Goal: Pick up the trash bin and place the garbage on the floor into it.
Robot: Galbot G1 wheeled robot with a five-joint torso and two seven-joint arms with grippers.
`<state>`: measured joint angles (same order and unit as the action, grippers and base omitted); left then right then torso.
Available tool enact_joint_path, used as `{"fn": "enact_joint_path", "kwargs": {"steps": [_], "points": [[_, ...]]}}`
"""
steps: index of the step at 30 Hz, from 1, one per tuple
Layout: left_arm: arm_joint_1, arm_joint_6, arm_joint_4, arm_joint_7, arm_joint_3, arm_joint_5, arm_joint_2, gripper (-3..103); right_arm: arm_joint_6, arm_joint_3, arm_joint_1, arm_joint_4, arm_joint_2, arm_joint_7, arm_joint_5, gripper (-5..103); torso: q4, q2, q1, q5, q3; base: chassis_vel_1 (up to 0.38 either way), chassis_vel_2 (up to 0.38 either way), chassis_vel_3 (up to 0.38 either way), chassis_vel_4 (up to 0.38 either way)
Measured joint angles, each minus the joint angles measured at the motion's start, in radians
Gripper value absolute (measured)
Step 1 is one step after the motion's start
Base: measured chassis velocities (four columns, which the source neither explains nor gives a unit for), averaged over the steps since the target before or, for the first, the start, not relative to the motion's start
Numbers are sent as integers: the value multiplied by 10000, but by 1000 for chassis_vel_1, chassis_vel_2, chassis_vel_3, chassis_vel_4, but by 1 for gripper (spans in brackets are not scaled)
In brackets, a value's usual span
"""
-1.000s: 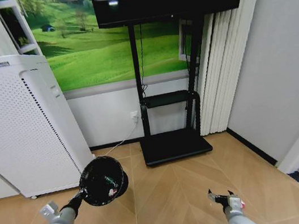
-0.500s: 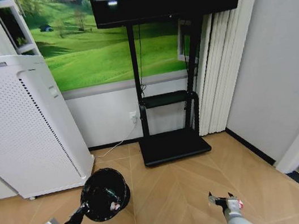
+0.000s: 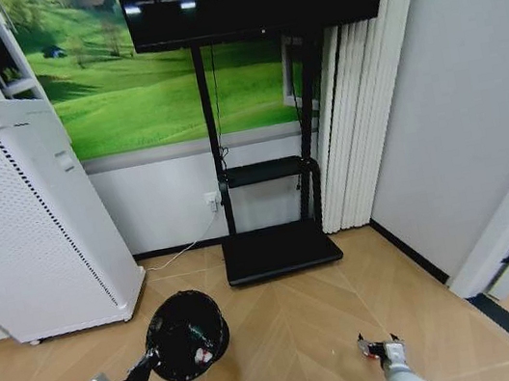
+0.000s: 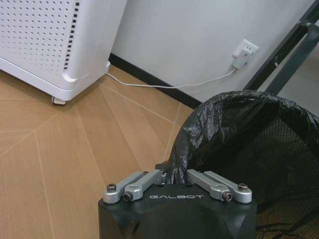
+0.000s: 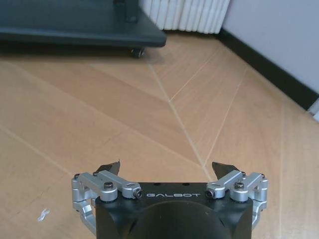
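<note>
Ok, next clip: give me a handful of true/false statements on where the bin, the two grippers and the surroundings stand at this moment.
1. The left gripper is shut on the rim of the trash bin. True.
2. The trash bin has no liner. False: a black plastic bag is folded over its rim.
3. The right gripper holds a piece of garbage. False: its fingers are spread open with nothing between them, above bare floor.
4. The white appliance stands on the robot's left, against the wall. True.
5. The trash bin is bare inside. False: in the head view small light bits show inside it.
6. A white cable runs along the floor to a wall socket. True.
</note>
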<state>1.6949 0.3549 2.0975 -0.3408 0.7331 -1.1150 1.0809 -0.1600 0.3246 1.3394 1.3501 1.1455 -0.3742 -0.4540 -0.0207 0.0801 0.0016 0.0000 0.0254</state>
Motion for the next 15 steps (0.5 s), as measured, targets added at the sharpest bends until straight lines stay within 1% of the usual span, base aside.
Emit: {"fn": "enact_joint_path", "kwargs": {"steps": [5,7,12,15], "points": [[108,-1,-14,-6,51,-2,-37,3,-170,-162,-378,-735,97,264,33,100,2,0,0,-1,1,55,52,-46,-44],[124,-1,-14,-11,54,-12,-51,3,-170,-186,-492,-962,149,305,91,100,4,0,0,0,0,0,0,0,0],[156,-2,-9,-52,47,-43,-114,3,-148,-277,-1061,-2037,395,473,258,100,-3,0,0,0,0,0,0,0,0],[180,-3,-4,-73,18,-46,-118,3,-80,-283,-1347,-2514,524,474,420,100,0,0,0,3,0,0,0,0,0]]}}
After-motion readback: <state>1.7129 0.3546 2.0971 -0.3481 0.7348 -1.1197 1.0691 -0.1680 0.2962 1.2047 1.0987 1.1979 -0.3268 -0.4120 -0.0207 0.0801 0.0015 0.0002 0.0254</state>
